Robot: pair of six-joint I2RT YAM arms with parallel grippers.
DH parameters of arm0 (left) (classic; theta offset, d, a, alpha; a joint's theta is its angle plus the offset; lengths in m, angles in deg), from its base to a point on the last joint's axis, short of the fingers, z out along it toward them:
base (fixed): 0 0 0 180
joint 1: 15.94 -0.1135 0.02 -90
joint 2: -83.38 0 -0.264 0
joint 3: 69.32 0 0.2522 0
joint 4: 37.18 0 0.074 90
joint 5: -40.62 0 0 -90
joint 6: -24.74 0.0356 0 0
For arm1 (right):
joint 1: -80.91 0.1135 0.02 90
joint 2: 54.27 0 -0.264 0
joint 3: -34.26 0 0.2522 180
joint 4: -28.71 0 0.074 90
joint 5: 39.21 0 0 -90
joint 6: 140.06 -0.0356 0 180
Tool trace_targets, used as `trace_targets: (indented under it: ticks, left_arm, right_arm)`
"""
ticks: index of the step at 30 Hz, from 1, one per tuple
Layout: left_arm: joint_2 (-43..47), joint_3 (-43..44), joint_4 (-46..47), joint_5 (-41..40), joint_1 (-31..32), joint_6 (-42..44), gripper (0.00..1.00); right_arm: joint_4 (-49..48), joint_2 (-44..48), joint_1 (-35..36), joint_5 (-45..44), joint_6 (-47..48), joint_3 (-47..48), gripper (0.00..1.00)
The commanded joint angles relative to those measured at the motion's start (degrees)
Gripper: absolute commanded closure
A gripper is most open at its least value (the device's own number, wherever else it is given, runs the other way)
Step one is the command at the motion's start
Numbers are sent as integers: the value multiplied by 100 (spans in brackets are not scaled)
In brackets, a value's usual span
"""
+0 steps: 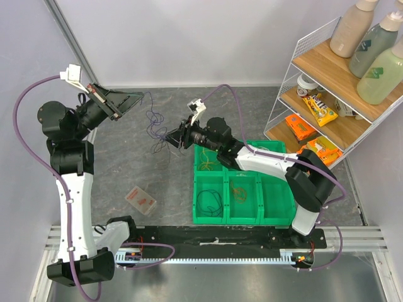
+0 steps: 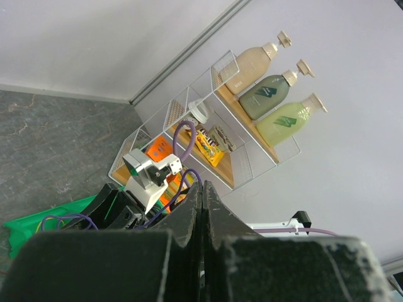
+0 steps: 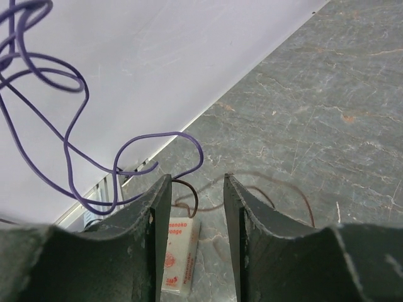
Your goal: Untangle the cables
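Observation:
A thin purple cable point(image 1: 153, 123) hangs in loose loops from the tips of my left gripper point(image 1: 140, 95), which is raised at the back left and shut on it. In the left wrist view the left gripper point(image 2: 202, 185) has its jaws pressed together. My right gripper point(image 1: 169, 135) is at the lower end of the hanging tangle. In the right wrist view the right gripper point(image 3: 195, 179) is open. A dark brown cable point(image 3: 196, 197) curls by its left fingertip, and the purple cable point(image 3: 165, 134) loops just beyond. More cables lie in the green bin's compartments.
A green divided bin point(image 1: 194, 189) sits under the right arm. A small white sponge packet point(image 1: 140, 200) lies on the grey table, also visible below the right jaws point(image 3: 179, 258). A wire shelf point(image 1: 327, 94) with bottles and snack packs stands at the right. Walls close the back and left.

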Motion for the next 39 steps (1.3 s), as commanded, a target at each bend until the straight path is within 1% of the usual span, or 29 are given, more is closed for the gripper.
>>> trace_targets:
  ticks: [1, 5, 12, 16, 17, 19, 21, 23, 26, 28, 30, 31, 32, 33, 34, 36, 39]
  left_arm:
    - [138, 200, 160, 149, 25, -217, 98]
    - [156, 191, 169, 132, 25, -226, 98]
    - [165, 209, 160, 140, 25, -243, 98]
    - [174, 200, 169, 131, 25, -261, 98]
    - [182, 209, 169, 140, 34, -261, 98]
    - [191, 218, 169, 123, 42, -252, 98]
    - [191, 227, 160, 123, 25, -252, 98]
    - [209, 235, 143, 96, 25, -252, 98]
    - [226, 297, 99, 26, 25, -200, 98]
    - [244, 411, -146, -131, 25, 10, 98]
    - [288, 682, -759, -552, 34, 527, 98]
    - [314, 910, -1198, -954, 25, 930, 98]
    - [358, 1130, -1733, -1463, 25, 1274, 98]
    - [419, 1471, -2391, -1955, 34, 1538, 98]
    - [446, 1701, -2719, -2482, 34, 1784, 98]
    - [429, 2079, -3265, -3231, 25, 2198, 98]
    - [420, 2406, -3732, -4295, 60, 2498, 98]
  right_arm:
    - [-412, 246, 12, 42, -28, -182, 53]
    - [-482, 185, 12, 209, -63, -200, 53]
    - [-650, 132, 12, 183, -151, -244, 53]
    - [-658, 53, 21, 209, -212, -200, 57]
    - [-693, 44, 12, 218, -230, -209, 62]
    - [-650, 35, 12, 183, -230, -200, 82]
    - [-571, 61, 12, 78, -212, -227, 90]
    - [-509, 114, 21, -36, -204, -279, 100]
    - [-378, 219, 12, -265, -151, -358, 100]
    - [-185, 342, 12, -685, -133, -463, 100]
    - [314, 544, 3, -1439, -142, -560, 100]
    - [674, 658, -14, -1904, -177, -596, 100]
    - [999, 781, -58, -2562, -238, -631, 100]
    - [1351, 913, -137, -3029, -378, -692, 100]
    - [1633, 1027, -242, -3295, -440, -762, 100]
    - [1898, 1326, -540, -3569, -458, -955, 100]
    - [2197, 1853, -1076, -3605, -301, -1246, 100]
